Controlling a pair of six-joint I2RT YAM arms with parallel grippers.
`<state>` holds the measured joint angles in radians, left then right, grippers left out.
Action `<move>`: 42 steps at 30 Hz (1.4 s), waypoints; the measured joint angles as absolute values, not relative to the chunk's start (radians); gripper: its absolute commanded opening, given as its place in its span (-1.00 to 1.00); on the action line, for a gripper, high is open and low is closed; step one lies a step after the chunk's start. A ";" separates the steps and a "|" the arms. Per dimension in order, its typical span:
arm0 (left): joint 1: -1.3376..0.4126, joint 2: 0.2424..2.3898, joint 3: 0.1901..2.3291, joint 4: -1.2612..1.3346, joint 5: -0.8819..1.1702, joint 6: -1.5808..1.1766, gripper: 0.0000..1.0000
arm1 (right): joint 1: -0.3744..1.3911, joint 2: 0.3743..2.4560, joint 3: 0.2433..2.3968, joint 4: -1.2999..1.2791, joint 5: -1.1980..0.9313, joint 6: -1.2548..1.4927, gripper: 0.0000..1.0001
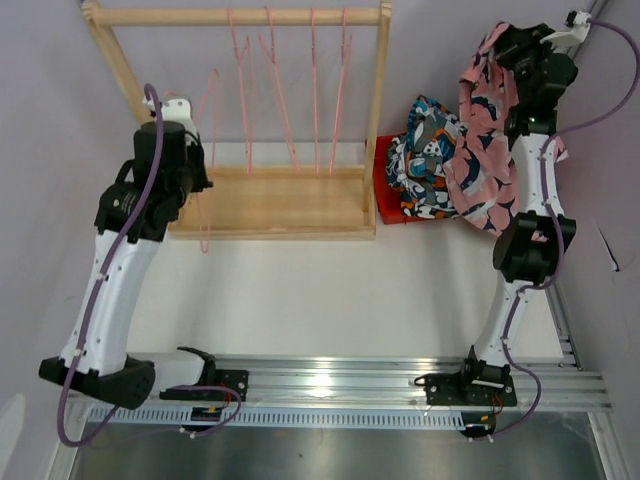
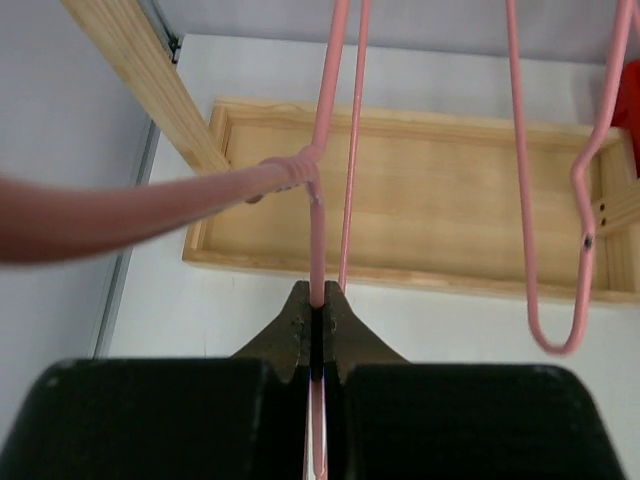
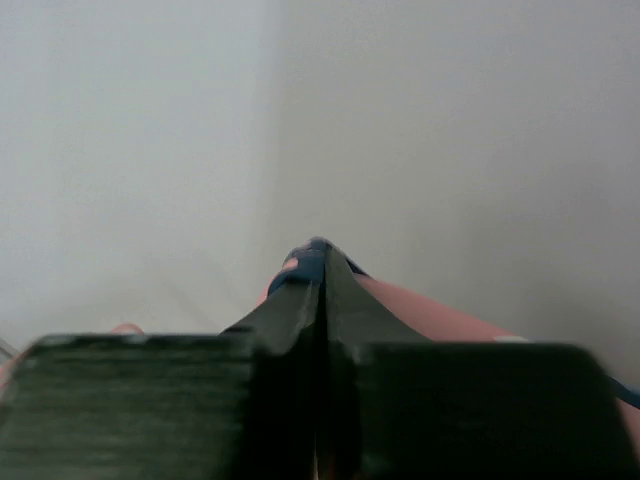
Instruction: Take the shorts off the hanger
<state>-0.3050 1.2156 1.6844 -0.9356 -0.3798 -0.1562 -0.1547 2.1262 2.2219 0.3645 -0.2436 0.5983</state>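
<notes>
Left tool (image 2: 318, 300) clamped on a pink hanger (image 2: 316, 240) at the wooden rack (image 1: 270, 195); right tool (image 3: 320, 262) closed, pinching the pink shorts (image 1: 480, 150) aloft.

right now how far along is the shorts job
Nearly finished, it seems. Done: the hangers on the wooden rack are bare, and patterned shorts lie heaped in the red bin. In hand: the left end effector is shut on a bare pink hanger; the right end effector is shut on the pink shorts, held up near the bin. Left: probably just dropping that pair onto the heap.
</notes>
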 measured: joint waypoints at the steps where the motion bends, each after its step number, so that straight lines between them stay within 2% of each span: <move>1: -0.285 1.245 1.716 -0.932 -0.362 -0.155 -1.00 | -0.154 2.171 2.272 0.347 -0.257 0.636 0.32; 2: -0.266 1.275 1.751 -0.928 -0.347 -0.156 -1.00 | -0.154 2.206 2.325 0.313 -0.264 0.649 0.98; 5: -0.234 1.372 1.882 -0.926 -0.303 -0.156 -1.00 | -0.157 2.320 2.481 0.150 -0.280 0.705 0.99; 7: -0.227 1.468 2.035 -0.954 -0.279 -0.156 -1.00 | -0.157 2.294 2.358 0.094 -0.290 0.736 0.99; 9: -0.226 1.590 2.243 -0.976 -0.258 -0.155 -1.00 | -0.157 2.226 2.114 0.140 -0.296 0.764 0.99; 11: -0.226 1.703 2.425 -0.974 -0.246 -0.155 -1.00 | -0.152 2.101 1.706 0.265 -0.300 0.815 0.99; 13: -0.225 1.775 2.522 -0.966 -0.234 -0.155 -1.00 | -0.144 2.029 1.387 0.411 -0.296 0.865 0.99; 17: -0.215 1.824 2.505 -0.925 -0.223 -0.157 -1.00 | -0.136 1.860 1.029 0.639 -0.303 0.917 0.99; 22: -0.201 1.888 2.502 -0.876 -0.223 -0.159 -0.95 | -0.095 1.574 0.777 0.757 -0.339 0.915 0.99; 30: -0.176 1.947 2.489 -0.826 -0.220 -0.178 -0.95 | 0.041 1.318 0.567 0.725 -0.324 0.818 0.99; 36: -0.175 1.836 2.284 -0.699 -0.216 -0.186 -0.95 | 0.105 1.241 0.558 0.614 -0.299 0.757 0.99; 40: -0.168 1.713 2.119 -0.632 -0.218 -0.205 -0.76 | 0.131 1.152 0.557 0.526 -0.264 0.717 0.99; 42: -0.167 1.650 2.047 -0.629 -0.216 -0.209 -0.44 | 0.147 1.100 0.557 0.490 -0.247 0.696 0.99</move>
